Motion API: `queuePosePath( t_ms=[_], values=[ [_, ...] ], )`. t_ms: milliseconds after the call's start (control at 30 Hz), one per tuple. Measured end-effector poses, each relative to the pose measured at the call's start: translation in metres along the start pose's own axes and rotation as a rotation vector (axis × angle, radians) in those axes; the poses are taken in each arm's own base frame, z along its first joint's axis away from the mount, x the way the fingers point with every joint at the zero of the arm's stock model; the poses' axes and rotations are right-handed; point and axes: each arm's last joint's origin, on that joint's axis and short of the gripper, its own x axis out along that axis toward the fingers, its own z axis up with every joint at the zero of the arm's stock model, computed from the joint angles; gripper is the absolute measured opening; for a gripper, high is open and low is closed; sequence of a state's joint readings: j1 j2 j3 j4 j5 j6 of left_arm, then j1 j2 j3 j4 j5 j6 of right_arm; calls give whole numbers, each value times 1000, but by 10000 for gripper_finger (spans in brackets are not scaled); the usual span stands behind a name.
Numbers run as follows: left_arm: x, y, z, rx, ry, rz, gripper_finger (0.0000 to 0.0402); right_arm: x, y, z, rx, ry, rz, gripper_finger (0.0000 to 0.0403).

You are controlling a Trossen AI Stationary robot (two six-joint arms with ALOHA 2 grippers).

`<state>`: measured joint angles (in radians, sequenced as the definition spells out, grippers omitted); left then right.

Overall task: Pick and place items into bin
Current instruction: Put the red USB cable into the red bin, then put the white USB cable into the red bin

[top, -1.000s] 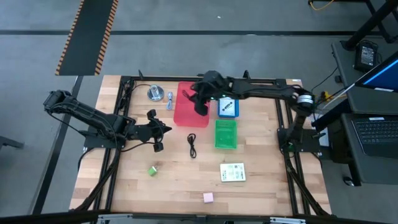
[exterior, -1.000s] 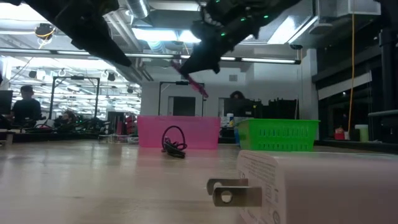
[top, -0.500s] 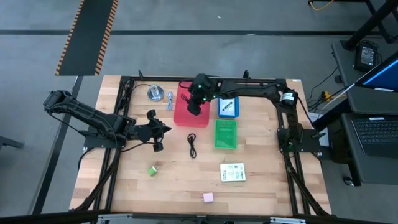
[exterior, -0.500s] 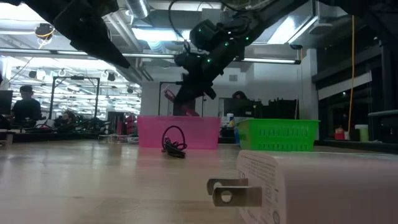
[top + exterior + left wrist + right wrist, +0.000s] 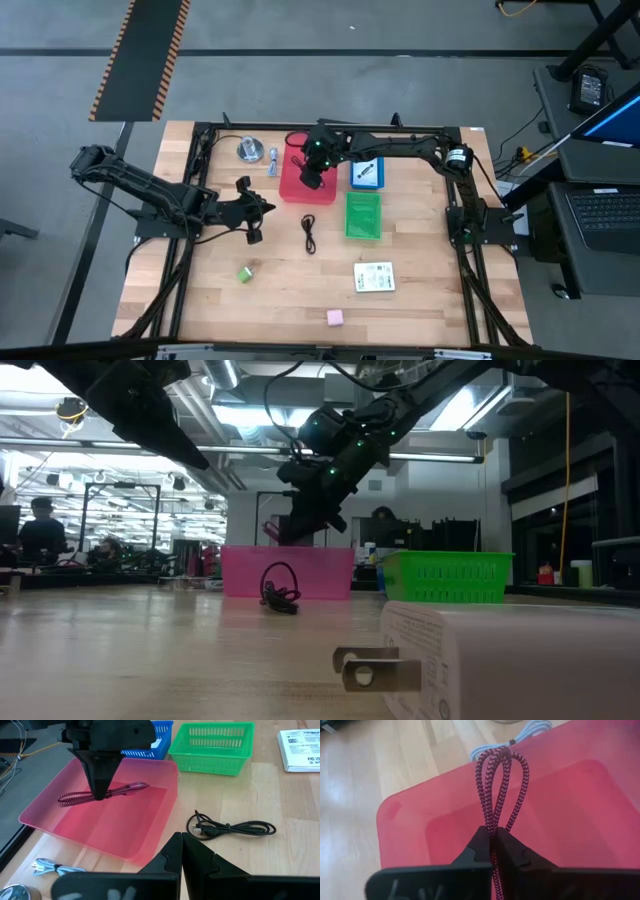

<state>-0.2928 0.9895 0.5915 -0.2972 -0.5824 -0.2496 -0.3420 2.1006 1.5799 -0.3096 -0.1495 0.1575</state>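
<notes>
A: Two risks can be judged from how the braided red cable (image 5: 496,785) is carried. It is pinched between the closed fingers of the right gripper (image 5: 101,795), low over the pink bin (image 5: 45,817). Its loops are stretched toward the bin's wall, and in the right wrist view the loop ends are seen over the rim. If it were released here, part of it might be left draped over the edge, or it might spring out altogether.

B: And the second risk?

A: The bin itself might be nudged or tipped if the gripper were lowered further, since it looks light.

B: What else is placed around the pink bin, largest first?

A: The green basket (image 5: 362,215) is set just beside the bin, with the blue basket (image 5: 367,173) next to both. A white printed packet (image 5: 374,277) is laid well apart from the bin, beyond the green basket. The left gripper (image 5: 254,210) is parked near the bin, shut and empty. A black cable (image 5: 309,234) is coiled near the bin's front. A pale blue cable (image 5: 273,159) and a round metal disc (image 5: 249,150) are found beside the bin's other wall. A green block (image 5: 245,273) and a pink block (image 5: 334,317) are left farthest from the bin.

B: Is anything in the way?

A: Nothing is seen blocking the drop; the bin's floor is bare.
</notes>
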Motion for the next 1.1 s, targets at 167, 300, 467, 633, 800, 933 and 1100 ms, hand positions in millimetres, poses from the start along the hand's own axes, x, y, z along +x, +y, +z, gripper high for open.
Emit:
queuePosePath(
  t_ms=[167, 300, 467, 633, 800, 933, 1100],
  values=[
    [0, 0, 0, -2, 2, -8, 2, 0, 0, 0, -14, 0, 0, 11],
    [0, 0, 0, -3, 2, -8, 2, 0, 0, 0, -36, 3, -1, 18],
    [0, 0, 0, -3, 2, -8, 2, 0, -1, -2, -67, 19, -12, 35],
    [0, 0, 0, -2, 2, -8, 2, 0, -2, -2, -70, 21, -56, 62],
    [0, 0, 0, -1, 2, -8, 2, -7, -3, 2, -83, 3, -58, 75],
    [0, 0, 0, 2, 5, -7, 2, -27, 1, 10, -141, -20, -56, 57],
    [0, 1, -4, 24, 30, 23, 2, -67, 17, 18, -264, -32, -53, 6]
  ],
)
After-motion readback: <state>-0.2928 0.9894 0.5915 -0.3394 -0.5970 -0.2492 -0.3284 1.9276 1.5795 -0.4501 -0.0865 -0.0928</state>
